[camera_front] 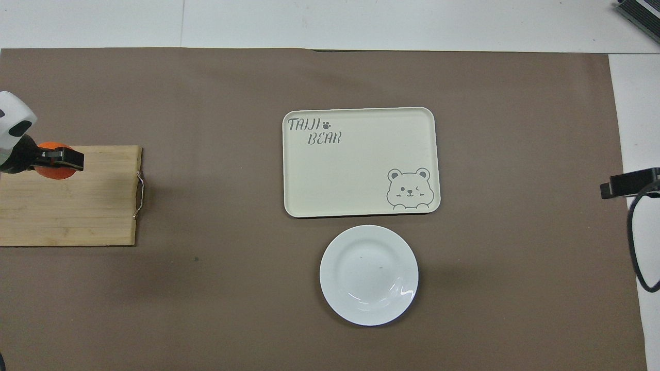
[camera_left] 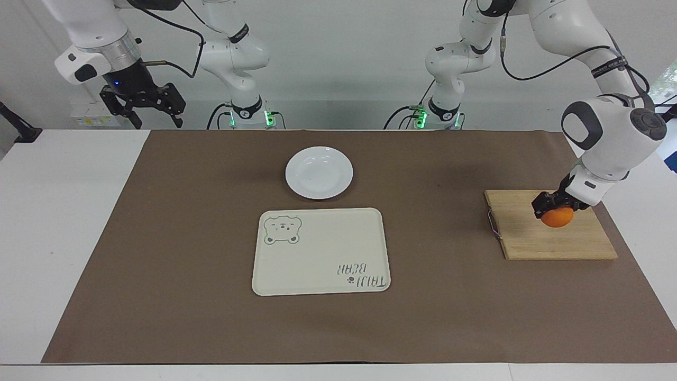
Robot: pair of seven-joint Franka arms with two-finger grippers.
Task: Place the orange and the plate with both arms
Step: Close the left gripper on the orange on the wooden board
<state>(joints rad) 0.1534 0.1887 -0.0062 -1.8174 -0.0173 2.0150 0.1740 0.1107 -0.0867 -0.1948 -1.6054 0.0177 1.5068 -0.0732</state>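
My left gripper [camera_left: 552, 208] [camera_front: 54, 158] is shut on the orange [camera_left: 557, 217] [camera_front: 51, 169] and holds it lifted a little above the wooden cutting board [camera_left: 550, 241] [camera_front: 72, 206] at the left arm's end of the table. The white plate [camera_left: 319, 172] [camera_front: 368, 274] rests on the brown mat near the robots, at the table's middle. My right gripper [camera_left: 151, 111] hangs open high above the table's corner at the right arm's end, where that arm waits; in the overhead view only its tip [camera_front: 629, 183] shows.
A cream rectangular tray [camera_left: 321, 251] [camera_front: 361, 161] with a bear drawing lies just farther from the robots than the plate. The cutting board has a metal handle [camera_left: 493, 222] [camera_front: 139, 196] on the side toward the tray. A brown mat [camera_left: 211, 317] covers most of the table.
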